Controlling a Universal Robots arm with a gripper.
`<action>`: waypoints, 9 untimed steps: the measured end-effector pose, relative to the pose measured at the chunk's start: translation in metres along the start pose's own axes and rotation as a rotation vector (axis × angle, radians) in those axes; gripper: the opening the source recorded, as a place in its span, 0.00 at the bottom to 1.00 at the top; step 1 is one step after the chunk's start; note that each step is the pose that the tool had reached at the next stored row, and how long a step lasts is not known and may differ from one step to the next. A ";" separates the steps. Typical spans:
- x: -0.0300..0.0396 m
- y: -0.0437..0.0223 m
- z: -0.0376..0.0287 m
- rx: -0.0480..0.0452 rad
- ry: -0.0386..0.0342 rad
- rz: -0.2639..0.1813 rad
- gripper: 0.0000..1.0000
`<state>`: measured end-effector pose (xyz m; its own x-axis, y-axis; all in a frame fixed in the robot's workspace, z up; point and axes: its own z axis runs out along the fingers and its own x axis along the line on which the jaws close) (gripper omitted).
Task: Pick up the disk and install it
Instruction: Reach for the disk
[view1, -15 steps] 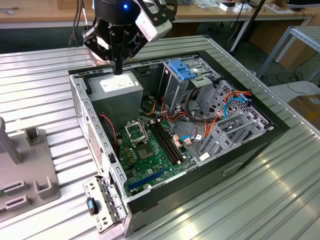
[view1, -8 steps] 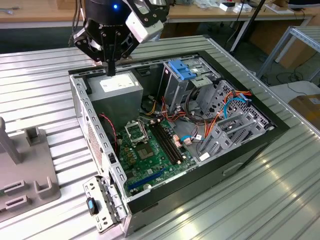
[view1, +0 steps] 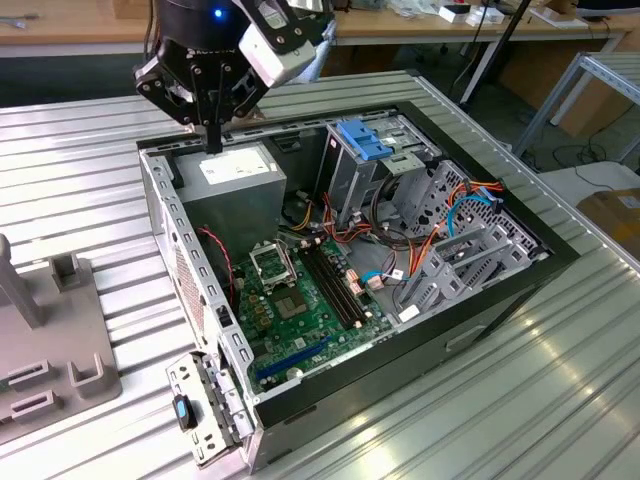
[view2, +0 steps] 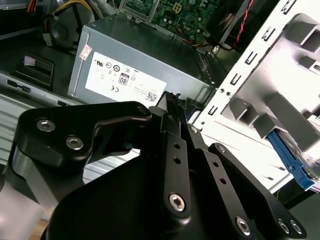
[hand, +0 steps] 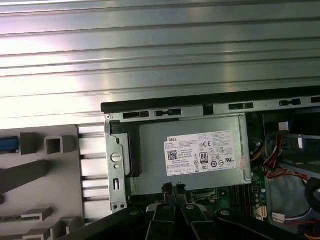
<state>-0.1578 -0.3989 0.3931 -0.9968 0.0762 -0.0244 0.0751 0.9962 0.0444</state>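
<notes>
My gripper (view1: 212, 145) hangs over the back left corner of the open computer case (view1: 480, 310), just above the grey power supply (view1: 235, 170). Its black fingers point down and are shut with nothing between them; both wrist views show the gripper (view2: 175, 97) (hand: 173, 188) over the labelled power supply (hand: 195, 150). The disk shows only as a blue-railed edge (view2: 292, 160) lying on the grey fixture (view2: 285, 100) outside the case. In the first wrist view a blue strip of the disk (hand: 7, 145) sits at the fixture's far side. The gripper is well apart from it.
Inside the case are the green motherboard (view1: 300, 300), red, orange and blue cables, and an upright metal cage with a blue latch (view1: 362, 140). The grey fixture (view1: 60, 340) stands on the ribbed metal table (view1: 520, 400) at the exterior view's left. The case's side wall (view1: 185, 260) lies between them.
</notes>
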 end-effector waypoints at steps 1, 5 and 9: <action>0.0011 -0.0001 0.0000 -0.0001 -0.0001 0.000 0.11; 0.0100 -0.0008 -0.0002 0.0000 0.0000 0.000 0.11; 0.0260 -0.0020 -0.0005 0.0000 -0.0001 0.000 0.11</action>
<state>-0.1839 -0.3989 0.3929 -0.9968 0.0763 -0.0245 0.0751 0.9962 0.0444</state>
